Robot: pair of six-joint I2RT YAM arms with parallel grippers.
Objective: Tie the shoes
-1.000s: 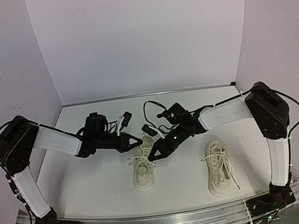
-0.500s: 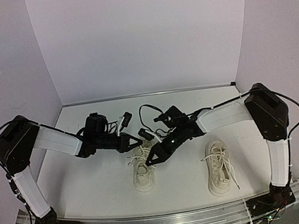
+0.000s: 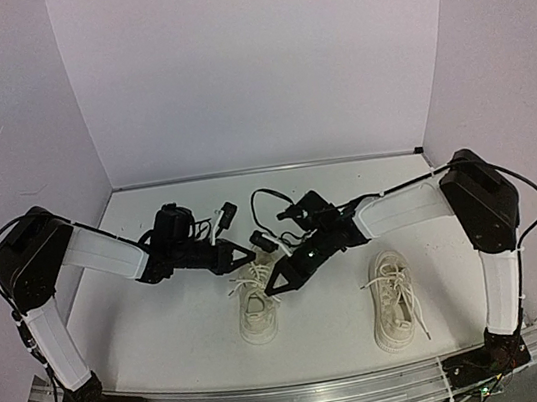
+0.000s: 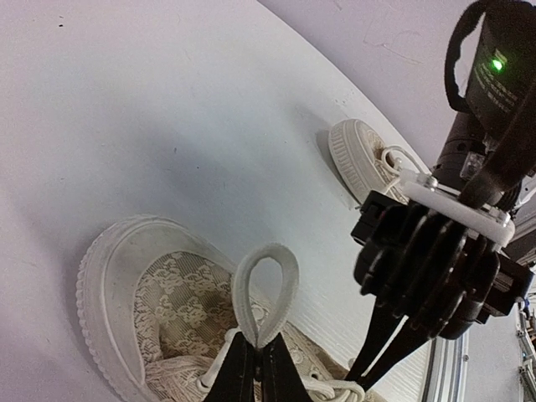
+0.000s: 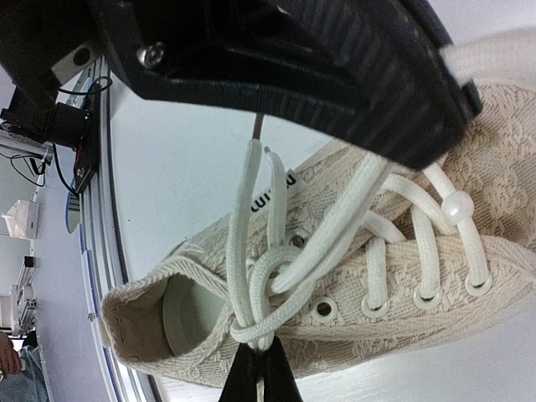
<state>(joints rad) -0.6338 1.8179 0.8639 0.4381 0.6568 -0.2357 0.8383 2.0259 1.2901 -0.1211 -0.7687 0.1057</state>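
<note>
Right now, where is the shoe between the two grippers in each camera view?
Top external: the shoe sits just left of centre, in the lower half.
Left wrist: bottom left, toe end showing.
Right wrist: fills the middle and right.
Shared landmark: its white laces.

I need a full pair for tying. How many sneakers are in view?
2. One sneaker lies centrally, where the left gripper and right gripper meet; the other sneaker lies to its right. None appears hidden.

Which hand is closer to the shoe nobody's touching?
Right. Both pinch laces of the other shoe, but the right hand is on the side toward the untouched shoe; the left hand is farther, beyond it.
</note>
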